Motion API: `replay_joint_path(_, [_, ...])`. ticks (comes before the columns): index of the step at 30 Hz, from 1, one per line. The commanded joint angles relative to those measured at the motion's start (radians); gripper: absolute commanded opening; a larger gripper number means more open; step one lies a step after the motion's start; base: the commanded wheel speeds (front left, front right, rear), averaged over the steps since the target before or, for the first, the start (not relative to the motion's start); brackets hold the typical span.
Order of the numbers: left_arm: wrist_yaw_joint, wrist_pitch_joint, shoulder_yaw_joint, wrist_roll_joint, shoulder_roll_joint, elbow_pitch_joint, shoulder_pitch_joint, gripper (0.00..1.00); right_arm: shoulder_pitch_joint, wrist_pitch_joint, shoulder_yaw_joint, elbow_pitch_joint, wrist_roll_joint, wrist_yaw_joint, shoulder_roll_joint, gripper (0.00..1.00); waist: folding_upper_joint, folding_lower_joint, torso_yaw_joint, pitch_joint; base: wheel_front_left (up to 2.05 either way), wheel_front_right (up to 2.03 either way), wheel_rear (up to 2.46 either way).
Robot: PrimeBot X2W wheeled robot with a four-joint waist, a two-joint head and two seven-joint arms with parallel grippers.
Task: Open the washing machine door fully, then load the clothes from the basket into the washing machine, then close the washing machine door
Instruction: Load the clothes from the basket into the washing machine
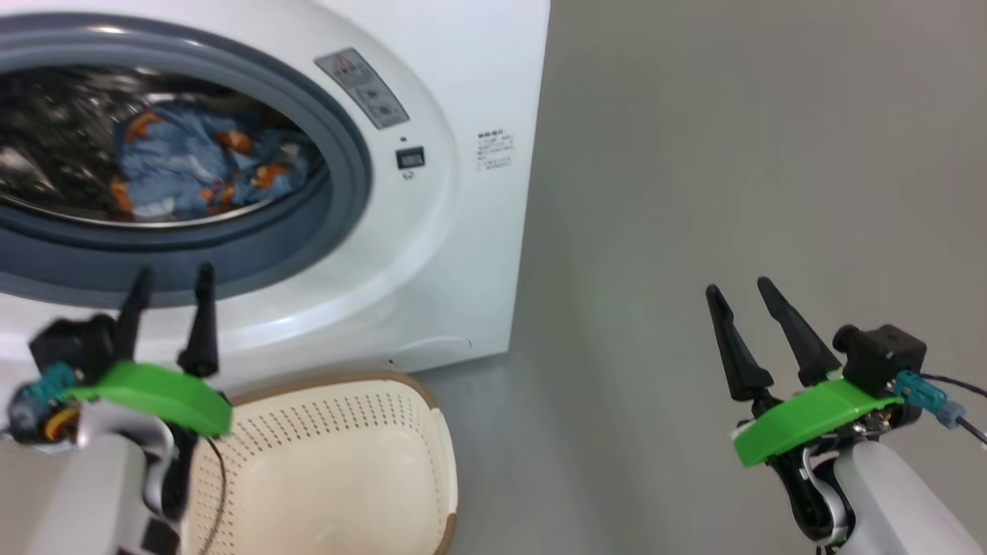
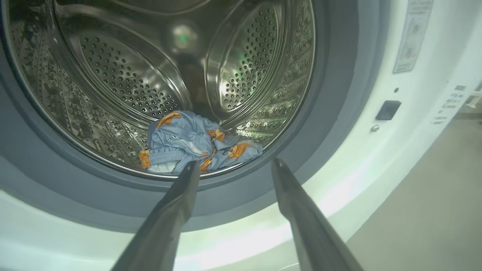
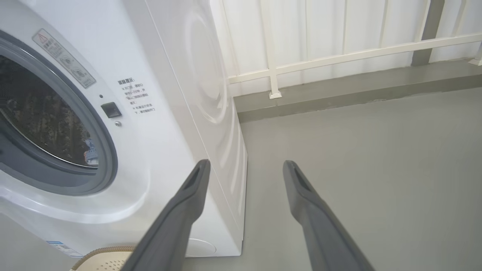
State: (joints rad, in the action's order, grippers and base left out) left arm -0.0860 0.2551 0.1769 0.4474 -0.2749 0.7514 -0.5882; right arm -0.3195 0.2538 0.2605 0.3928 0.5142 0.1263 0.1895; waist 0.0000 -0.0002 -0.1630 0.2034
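The white washing machine (image 1: 463, 231) stands with its mouth uncovered; its door is out of view. Light blue clothes (image 1: 200, 166) with orange bears lie low in the steel drum (image 2: 124, 75), also seen as clothes (image 2: 196, 146) just beyond my left fingertips. My left gripper (image 1: 171, 279) hangs open and empty in front of the grey seal (image 1: 231, 254), above the basket. The cream basket (image 1: 339, 462) with a brown rim sits on the floor before the machine, and no cloth shows in the part I see. My right gripper (image 1: 740, 287) is open and empty over the grey floor to the machine's right.
Grey floor (image 1: 732, 154) spreads to the right of the machine. A white railing (image 3: 339, 56) and a low grey kerb (image 3: 357, 86) run behind it. The basket's rim (image 3: 101, 251) peeks in at the bottom of the right wrist view, below a blue label (image 3: 60, 248).
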Motion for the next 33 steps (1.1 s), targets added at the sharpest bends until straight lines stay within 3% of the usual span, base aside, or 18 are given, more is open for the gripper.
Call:
replay_joint_path(1, [0.007,0.007,-0.039,-0.008,-0.023,-0.055,0.027,1.0,0.018,0.008,0.014,-0.028,0.02,0.004,0.013,1.0,0.0,0.0002,0.041,-0.069,0.0,0.0,0.0])
replay_joint_path(16, [0.03,0.007,-0.118,-0.02,0.018,-0.31,0.324,1.0,0.079,0.008,0.007,-0.059,-0.016,0.004,0.037,1.0,0.0,0.0002,0.082,-0.152,0.0,0.0,0.0])
replay_joint_path(33, [0.039,0.007,-0.135,-0.016,0.043,-0.389,0.423,1.0,0.107,0.008,0.005,-0.056,-0.027,0.004,0.041,1.0,0.0,0.0002,0.11,-0.182,0.0,0.0,0.0])
